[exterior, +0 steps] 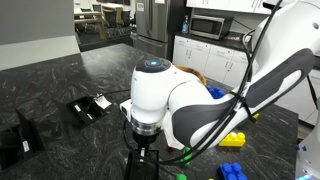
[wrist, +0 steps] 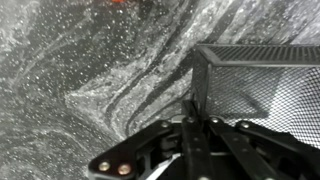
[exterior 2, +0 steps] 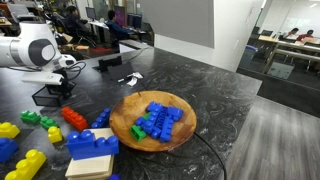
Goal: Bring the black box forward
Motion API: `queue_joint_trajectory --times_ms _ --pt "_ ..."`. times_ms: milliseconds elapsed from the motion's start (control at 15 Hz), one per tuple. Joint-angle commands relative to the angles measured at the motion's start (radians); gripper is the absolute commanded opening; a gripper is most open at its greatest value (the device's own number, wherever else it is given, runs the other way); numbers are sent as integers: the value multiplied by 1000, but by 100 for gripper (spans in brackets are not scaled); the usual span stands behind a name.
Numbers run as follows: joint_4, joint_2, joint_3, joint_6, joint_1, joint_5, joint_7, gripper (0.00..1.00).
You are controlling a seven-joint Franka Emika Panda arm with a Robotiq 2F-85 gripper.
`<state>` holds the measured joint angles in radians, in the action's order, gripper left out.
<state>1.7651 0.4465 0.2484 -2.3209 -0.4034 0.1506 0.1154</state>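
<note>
The black gripper (wrist: 190, 112) meets the near wall of the small black mesh-walled box (wrist: 260, 85), which sits on the dark marbled countertop (wrist: 80, 70) and is cut off at the wrist view's right edge. The fingertips blur into the mesh, but the gripper is holding the box. The white arm (exterior: 170, 95) points straight down.
</note>
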Motion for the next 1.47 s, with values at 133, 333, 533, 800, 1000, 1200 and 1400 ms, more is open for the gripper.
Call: queue_joint_trajectory --times_ms 133,333,533,800,1000,1200,1400 --pt "55 -83 76 -7 29 -37 -256 1" --pt "101 -141 100 -15 37 -56 -340 1" --pt "169 -206 107 -14 44 -82 -374 1" --pt "306 -316 107 -24 55 -131 -392 1" --pt "420 -414 99 -45 59 -172 -379 1" --pt "531 -520 87 -67 62 -216 -366 1" --pt "642 -625 68 -85 57 -264 -340 1"
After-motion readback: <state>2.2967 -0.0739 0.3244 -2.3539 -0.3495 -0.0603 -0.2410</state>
